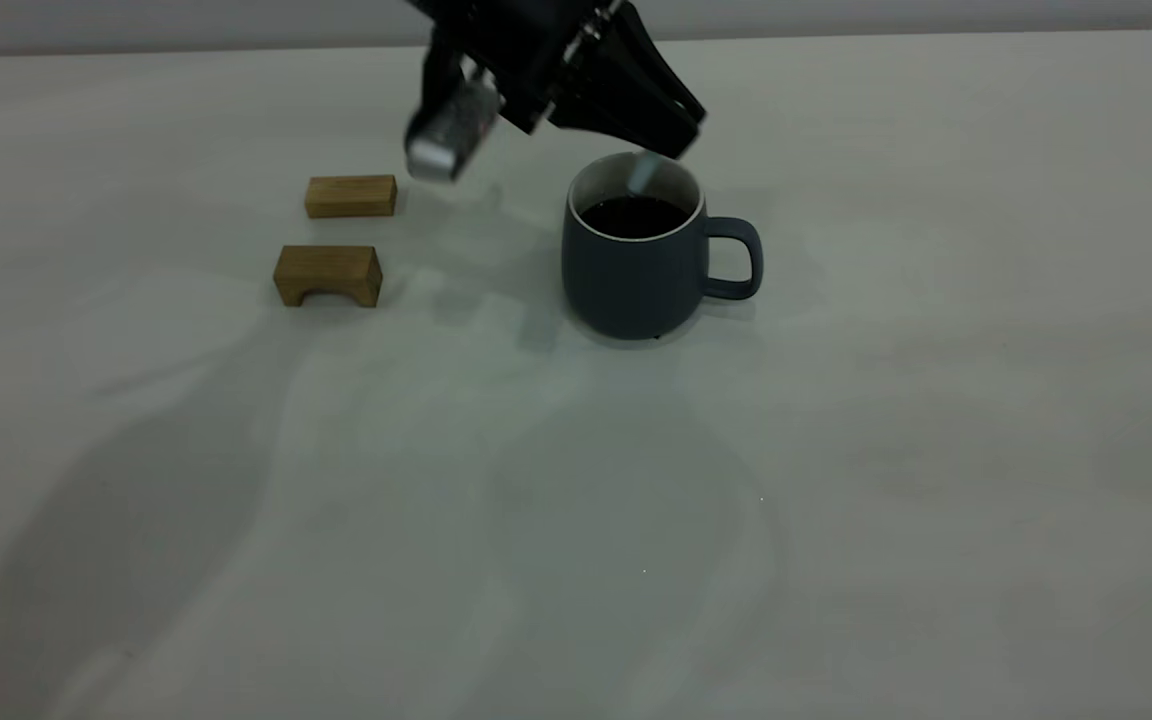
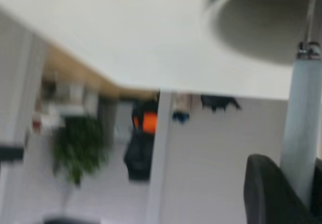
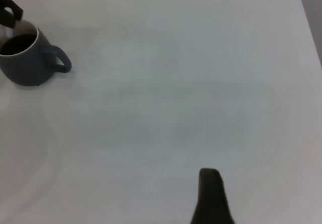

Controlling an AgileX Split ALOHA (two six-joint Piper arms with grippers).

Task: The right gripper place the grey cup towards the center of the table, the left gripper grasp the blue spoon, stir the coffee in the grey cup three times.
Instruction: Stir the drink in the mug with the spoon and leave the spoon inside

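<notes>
Wide bare counter (image 1: 836, 500) in front of and right of the cup (image 1: 633, 280). Left gripper (image 1: 671, 140) and spoon (image 1: 644, 175) blocking the cup's mouth; two wooden blocks (image 1: 328, 275) standing to its left.

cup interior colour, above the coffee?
White, with a thin white rim on the grey cup; shows best in the exterior view.

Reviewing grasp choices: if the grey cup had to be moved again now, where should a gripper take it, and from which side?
Probably by the loop handle of the grey cup, coming from the right arm's side. The handle points that way with bare table beside it, while the left gripper holds the blue spoon over the rim, blocking approach from above.
</notes>
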